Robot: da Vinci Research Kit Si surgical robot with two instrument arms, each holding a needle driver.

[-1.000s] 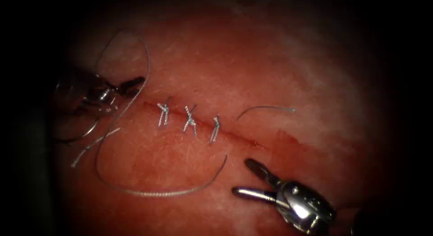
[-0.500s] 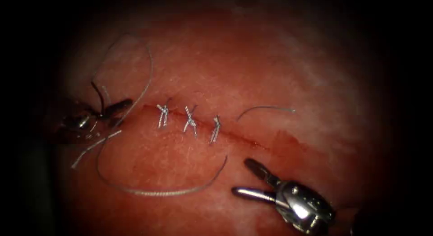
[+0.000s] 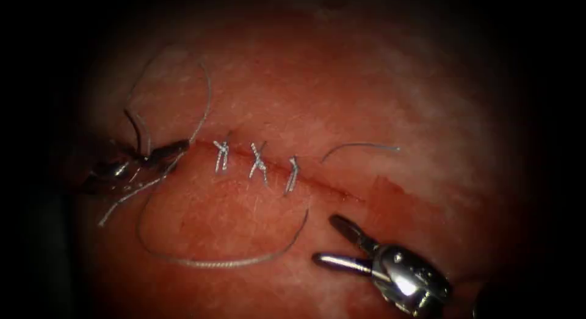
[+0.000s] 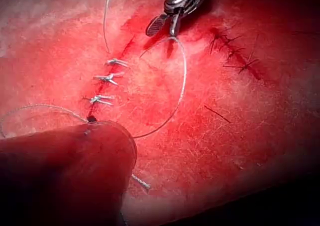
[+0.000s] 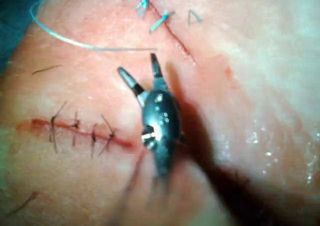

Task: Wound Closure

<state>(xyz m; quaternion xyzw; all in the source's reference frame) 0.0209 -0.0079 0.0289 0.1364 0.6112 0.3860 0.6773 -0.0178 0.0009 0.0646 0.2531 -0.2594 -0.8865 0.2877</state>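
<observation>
The cut (image 3: 323, 186) runs across the tissue (image 3: 342, 99) with three knotted stitches (image 3: 257, 160) on its left half. My left tool (image 3: 177, 149) lies at the cut's left end, jaws shut on the dark curved needle (image 3: 135, 129), which arcs up and left from them. I cannot tell whether its tip is in the tissue. Thread (image 3: 213, 261) trails from there in a wide loop below the cut. My right tool (image 3: 326, 238) rests below the cut's right part, jaws open and holding nothing. The right wrist view has those open jaws (image 5: 141, 73) close to the thread (image 5: 90, 47).
A short cut end of thread (image 3: 360, 146) lies just above the cut's right part. An older row of dark stitches (image 4: 235, 51) sits off to one side, also seen as dark stitches (image 5: 80, 131) near my right tool. Red fluid (image 3: 390, 191) stains the tissue by the cut.
My left tool has moved right and down to the cut's left end, carrying the needle. The thread loop shifted with it. The right tool has not moved.
</observation>
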